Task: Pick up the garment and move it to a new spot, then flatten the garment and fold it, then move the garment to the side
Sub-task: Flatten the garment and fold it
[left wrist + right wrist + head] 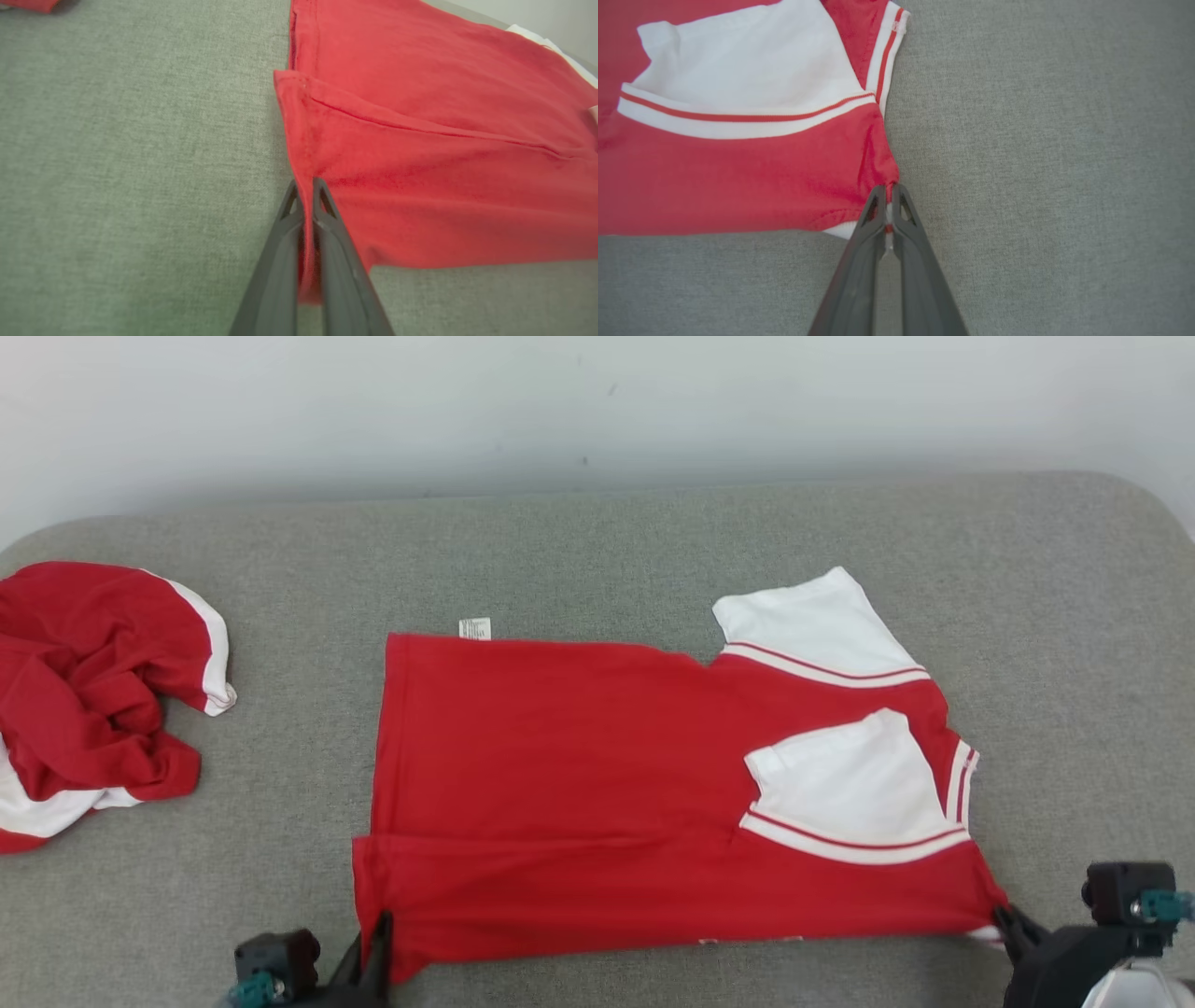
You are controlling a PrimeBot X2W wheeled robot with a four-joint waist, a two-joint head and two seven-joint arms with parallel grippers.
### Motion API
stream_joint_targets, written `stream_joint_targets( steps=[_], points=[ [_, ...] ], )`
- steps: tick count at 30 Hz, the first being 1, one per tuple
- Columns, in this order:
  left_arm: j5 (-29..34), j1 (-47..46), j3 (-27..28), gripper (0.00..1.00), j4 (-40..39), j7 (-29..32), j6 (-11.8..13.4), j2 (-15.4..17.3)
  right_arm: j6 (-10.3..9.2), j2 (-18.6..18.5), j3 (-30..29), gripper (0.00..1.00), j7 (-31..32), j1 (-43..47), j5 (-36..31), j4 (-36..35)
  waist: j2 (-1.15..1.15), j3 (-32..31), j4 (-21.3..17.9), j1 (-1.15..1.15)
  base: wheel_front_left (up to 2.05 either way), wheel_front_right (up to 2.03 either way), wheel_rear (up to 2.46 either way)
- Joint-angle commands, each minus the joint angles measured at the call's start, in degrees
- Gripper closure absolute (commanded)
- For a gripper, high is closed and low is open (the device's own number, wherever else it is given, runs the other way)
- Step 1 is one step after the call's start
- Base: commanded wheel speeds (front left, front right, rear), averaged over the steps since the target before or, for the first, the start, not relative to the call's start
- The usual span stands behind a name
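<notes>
Clearly, both pairs of jaws are closed, and each one pinches cloth. In the left wrist view the two dark fingers (334, 242) of the left jaws stand together with a thin strip of red fabric between them: this is the hem corner of the garment (560, 765). In the right wrist view the fingers (911, 242) of the right jaws squeeze the near corner at the shoulder end, where a little white trim comes out under the red.

Seen from the head, the left jaws are at 7 o'clock of the garment and the right jaws at 5 o'clock, so they hold the two ends of the same long near edge. I think this hold is chosen so that the edge is pulled straight and tight where it lies.

The garment lies flat in the middle of the grey table (597, 551), with its hem toward 9 o'clock and its collar end toward 3 o'clock. One white sleeve (850, 784) is already turned in on the red body, while the other sleeve (822, 625) sticks out at 1 o'clock. A small white label (474, 628) shows at the far edge.

Well apart, at 9 o'clock, a second red and white garment (84, 691) lies crumpled.
</notes>
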Motion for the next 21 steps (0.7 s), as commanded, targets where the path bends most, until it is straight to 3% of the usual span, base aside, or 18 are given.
stream_joint_targets(
  steps=[1, 9, 10, 11, 12, 21],
  points=[
    [-0.13, 1.71, 0.03, 1.00, -0.67, 0.31, 0.52, 0.59, -0.16, 0.22, -0.35, 1.00, -0.22, 1.37, -0.77, 0.01, 0.00, -0.34, 0.05, 0.00, 0.00, 0.00, 0.00],
    [-1.15, 7.49, -0.26, 1.00, -5.92, 2.80, 2.16, 1.37, -0.16, 1.39, -0.26, 1.00, -0.78, 4.24, -2.15, 0.80, 0.00, -1.39, 0.06, 0.00, 0.00, 0.00, 0.00],
    [-1.38, 7.96, -0.27, 0.90, -6.67, 3.08, 2.34, 1.42, -0.16, 1.42, -0.38, 0.83, -0.93, 4.25, -2.41, 0.84, 0.00, -1.50, 0.11, 0.00, 0.00, 0.00, 0.00],
    [-1.00, 8.18, -0.34, 0.62, -7.50, 2.94, 2.54, 1.69, -0.16, 1.63, -0.68, 0.00, -0.81, 4.28, -2.62, 1.01, 0.00, -1.59, 0.17, 0.00, 0.00, 0.00, 0.00],
    [-0.72, 8.48, -0.45, 0.00, -8.26, 2.60, 2.44, 1.90, -0.16, 1.88, -1.13, 0.00, -1.09, 4.20, -2.88, 0.97, 0.00, -1.66, 0.23, 0.00, 0.00, 0.00, 0.00],
    [-0.37, 9.09, -1.22, 0.00, -12.20, 0.81, 0.29, 3.80, -0.16, 2.30, -2.42, 0.00, -1.02, 1.43, -2.68, -0.58, 0.00, -2.08, 0.45, 0.00, 0.00, 0.00, 0.00]
  ],
)
